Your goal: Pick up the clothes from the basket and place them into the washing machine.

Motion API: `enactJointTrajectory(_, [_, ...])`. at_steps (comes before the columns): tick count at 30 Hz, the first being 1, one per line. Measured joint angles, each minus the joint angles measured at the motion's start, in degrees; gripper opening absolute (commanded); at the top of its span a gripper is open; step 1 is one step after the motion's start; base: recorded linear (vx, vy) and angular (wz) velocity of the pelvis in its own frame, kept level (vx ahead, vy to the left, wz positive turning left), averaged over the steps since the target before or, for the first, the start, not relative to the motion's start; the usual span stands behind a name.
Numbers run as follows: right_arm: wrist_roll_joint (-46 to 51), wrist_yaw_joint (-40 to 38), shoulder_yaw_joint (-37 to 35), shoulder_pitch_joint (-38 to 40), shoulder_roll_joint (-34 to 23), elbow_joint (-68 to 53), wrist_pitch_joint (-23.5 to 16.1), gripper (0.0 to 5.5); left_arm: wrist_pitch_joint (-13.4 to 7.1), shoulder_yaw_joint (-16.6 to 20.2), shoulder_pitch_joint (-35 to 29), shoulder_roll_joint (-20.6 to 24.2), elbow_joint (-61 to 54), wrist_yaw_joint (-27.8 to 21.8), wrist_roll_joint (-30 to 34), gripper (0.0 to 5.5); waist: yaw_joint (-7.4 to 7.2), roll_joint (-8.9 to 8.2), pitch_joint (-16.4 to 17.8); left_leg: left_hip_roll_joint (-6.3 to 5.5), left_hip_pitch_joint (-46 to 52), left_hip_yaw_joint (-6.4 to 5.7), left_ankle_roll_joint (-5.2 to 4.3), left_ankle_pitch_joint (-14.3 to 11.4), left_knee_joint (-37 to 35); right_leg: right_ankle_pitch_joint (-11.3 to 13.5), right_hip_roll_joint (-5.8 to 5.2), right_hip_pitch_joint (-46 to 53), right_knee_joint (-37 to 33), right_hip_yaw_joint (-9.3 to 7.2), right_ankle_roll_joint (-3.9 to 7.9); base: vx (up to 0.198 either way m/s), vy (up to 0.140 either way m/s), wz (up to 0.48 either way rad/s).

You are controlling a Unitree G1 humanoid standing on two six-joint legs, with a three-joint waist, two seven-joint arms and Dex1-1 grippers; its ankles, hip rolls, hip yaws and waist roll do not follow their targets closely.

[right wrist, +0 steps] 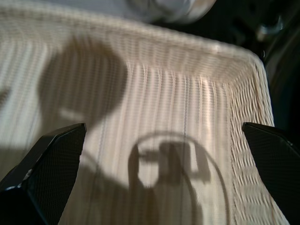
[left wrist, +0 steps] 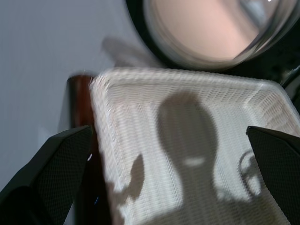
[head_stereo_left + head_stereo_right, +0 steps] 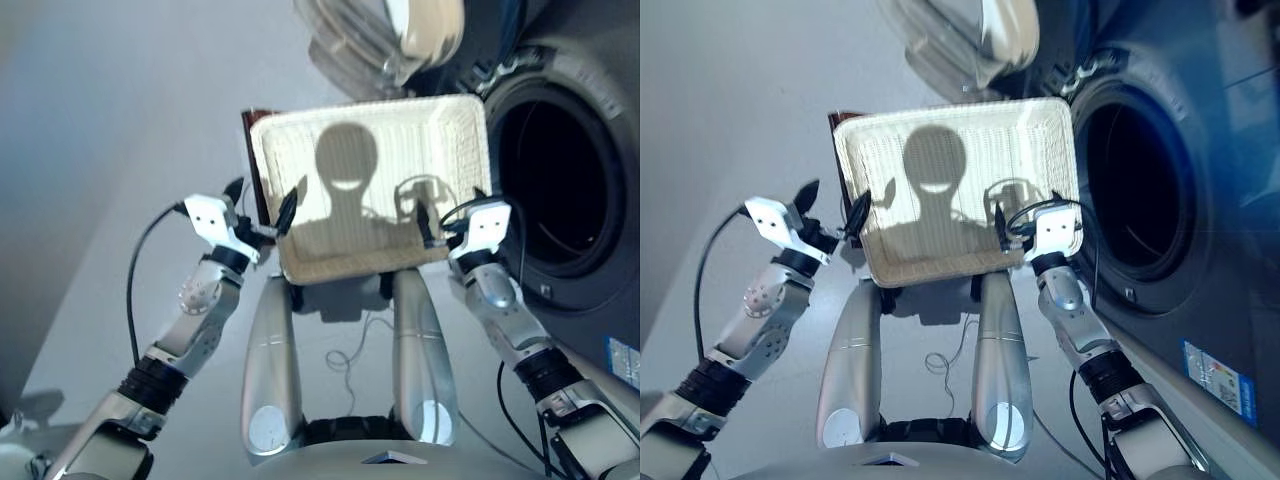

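The cream wicker basket [image 3: 370,150] sat beside the washing machine's [image 3: 590,260] open drum, no garments visible in it, with left gripper [image 3: 262,215] and right gripper [image 3: 448,222] fingers spread apart, holding nothing.

Free room and obstacles, placed relative to the basket [image 3: 465,150]. Interior bare, open from above across the whole woven floor; low rims the only barrier at its edges. Left gripper [image 3: 258,214] at the left rim, fingers spread wide; right gripper [image 3: 432,222] at the near right corner, fingers likewise apart. Dark brown stand [image 2: 80,101] projecting past the left rim. Right of the basket, washing machine [image 3: 590,290] with drum hole [image 3: 555,185] unobstructed. Beyond the far rim, porthole door [image 3: 385,35] swung open, overhanging that side.
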Motion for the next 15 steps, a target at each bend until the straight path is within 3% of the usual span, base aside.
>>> enactJointTrajectory(2, [0.0, 2.4, 0.1, 1.3, 1.3, 5.6, 2.2, 5.50, 0.7, 1.0, 1.0, -3.1, 7.9, -1.2, 1.5, 5.50, 0.12, -0.11, -0.3, -0.16, 8.3, 0.93, 0.05, 1.9, -6.9, 1.3, 0.00, 7.6, -5.7, -0.61, 0.36, 0.199, 0.041, -0.119])
enactJointTrajectory(4, [-1.5, 4.3, -0.4, 3.1, 1.3, 6.5, 2.3, 5.50, 0.9, 4.8, 2.6, -6.5, 13.3, -3.1, 2.4, 5.50, -0.03, -0.09, -0.7, -0.21, 13.5, 1.42, 0.09, 3.4, -12.2, 2.5, 0.09, 12.4, -10.0, -1.18, 0.63, 0.217, 0.036, -0.087])
enactJointTrajectory(6, [-3.0, 5.5, -1.4, 5.4, 1.8, 8.4, 3.4, 5.50, 2.4, 6.8, 4.1, -8.4, 16.5, -4.1, 2.3, 5.50, -0.19, -0.06, -1.4, -0.12, 18.6, 1.30, 0.00, 5.6, -18.2, 4.4, 0.19, 17.5, -15.4, -3.00, 0.54, 0.175, 0.026, 0.056])
enactJointTrajectory(11, [-3.7, 9.0, -7.0, 10.2, 5.7, 22.8, 5.4, 5.50, 3.8, 7.4, 8.1, -10.2, 29.7, -5.9, 11.4, 5.50, 0.04, 0.83, -10.6, -0.30, 25.9, 1.03, 0.18, 7.2, -25.9, 6.3, 0.30, 26.4, -24.6, -5.58, 1.40, 0.159, 0.032, 0.123])
enactJointTrajectory(15, [-1.9, 10.3, -10.2, 14.4, 7.7, 28.6, 6.1, 5.50, 4.3, 11.2, 11.7, -11.3, 38.3, -5.8, 18.4, 5.50, 0.19, 1.76, -18.0, -0.64, 30.1, 1.11, 0.31, 7.3, -29.2, 7.8, 0.42, 31.9, -30.7, -5.99, 2.12, 0.113, 0.023, 0.025])
